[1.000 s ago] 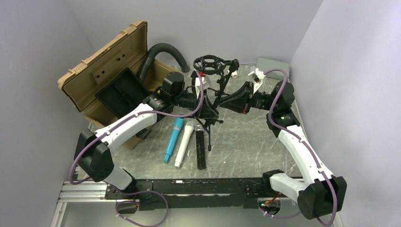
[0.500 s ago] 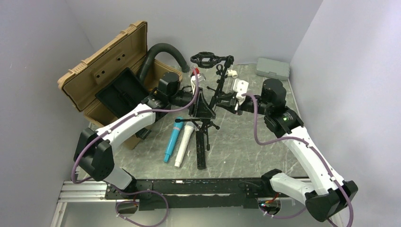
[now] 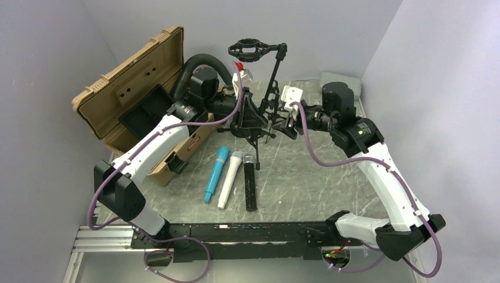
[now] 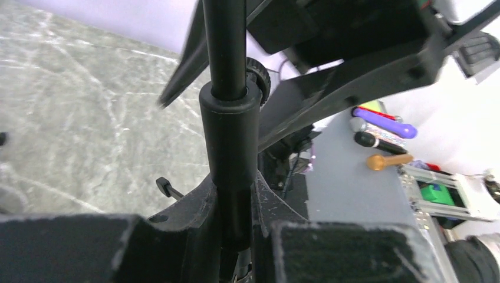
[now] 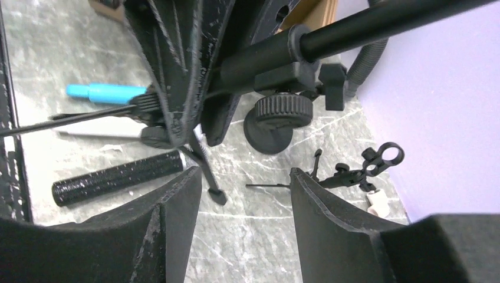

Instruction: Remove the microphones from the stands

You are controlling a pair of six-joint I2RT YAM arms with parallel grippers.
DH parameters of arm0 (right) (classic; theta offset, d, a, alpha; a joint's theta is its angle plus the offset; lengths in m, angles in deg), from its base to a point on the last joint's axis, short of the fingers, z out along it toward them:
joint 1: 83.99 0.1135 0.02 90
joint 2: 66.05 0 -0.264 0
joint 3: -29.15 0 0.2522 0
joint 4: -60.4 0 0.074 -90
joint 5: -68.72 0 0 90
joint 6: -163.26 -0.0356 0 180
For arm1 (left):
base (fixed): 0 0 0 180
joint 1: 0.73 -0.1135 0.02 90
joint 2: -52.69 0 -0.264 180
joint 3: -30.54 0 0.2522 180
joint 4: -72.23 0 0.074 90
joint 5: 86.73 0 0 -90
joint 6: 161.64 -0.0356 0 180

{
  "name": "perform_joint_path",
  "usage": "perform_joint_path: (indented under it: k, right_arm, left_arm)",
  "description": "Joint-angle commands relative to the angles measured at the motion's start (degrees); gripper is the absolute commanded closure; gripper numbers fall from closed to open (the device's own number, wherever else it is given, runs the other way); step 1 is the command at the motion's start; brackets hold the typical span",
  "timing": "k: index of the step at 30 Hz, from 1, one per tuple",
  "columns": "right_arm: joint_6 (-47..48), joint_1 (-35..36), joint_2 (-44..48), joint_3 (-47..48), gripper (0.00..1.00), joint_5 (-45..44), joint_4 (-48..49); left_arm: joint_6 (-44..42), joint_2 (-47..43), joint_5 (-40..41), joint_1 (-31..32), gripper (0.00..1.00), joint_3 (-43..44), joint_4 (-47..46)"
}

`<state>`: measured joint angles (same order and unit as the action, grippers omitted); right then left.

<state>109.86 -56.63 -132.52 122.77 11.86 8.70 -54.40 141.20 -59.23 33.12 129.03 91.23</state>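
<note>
Lying flat on the grey marbled table (image 3: 306,177), the black cylindrical microphone (image 3: 250,184) is off the black metal tripod stand (image 4: 229,135). It looks rigid, fairly light and apt to roll, so mid-barrel seems the best hold. The left gripper (image 4: 236,236) pinches the stand's thick collar. The right gripper (image 5: 242,194) hovers beside it, jaws spread.

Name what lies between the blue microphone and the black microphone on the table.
The white microphone lies between them, roughly parallel to both; the top external view shows it.
</note>
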Motion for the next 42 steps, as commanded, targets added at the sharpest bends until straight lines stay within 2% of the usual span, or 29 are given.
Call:
perform_joint_path:
  k: [1,7,11,16,21,30,39,42]
  right_arm:
    - [-4.98,-2.07,-0.85,6.42,0.41,2.19,-4.37]
    - [-16.25,-11.02,-2.11,9.51,0.40,16.97,-2.12]
    - [-23.53,-12.94,-5.28,9.24,0.39,26.49,1.55]
    - [-31.03,-14.21,-7.61,9.19,0.36,34.50,6.46]
    - [-35.87,-14.25,-7.55,9.80,0.33,36.70,10.23]
    - [-49.00,-14.25,-10.11,4.31,0.33,39.97,24.60]
    - [-51.94,-14.28,-12.05,2.42,0.34,40.86,29.71]
    - [-54.39,-14.32,-12.38,1.46,0.39,41.65,32.77]
  left_arm:
    - [-8.75,-2.07,3.32,-1.26,1.00,6.08,4.22]
    - [-14.84,-1.90,6.70,-1.24,1.00,7.55,8.72]
    - [-20.48,-3.12,8.42,-1.19,1.00,6.01,11.40]
    - [-20.56,-4.86,9.52,-1.24,1.00,3.50,10.42]
    - [-17.66,-5.07,8.70,-1.17,1.00,0.60,7.07]
    - [-11.98,-4.29,7.75,-0.63,1.00,0.52,3.27]
    - [-11.69,-5.18,7.62,0.57,1.00,0.12,3.72]
    - [-11.06,-5.19,7.35,0.68,1.00,-0.30,2.81]
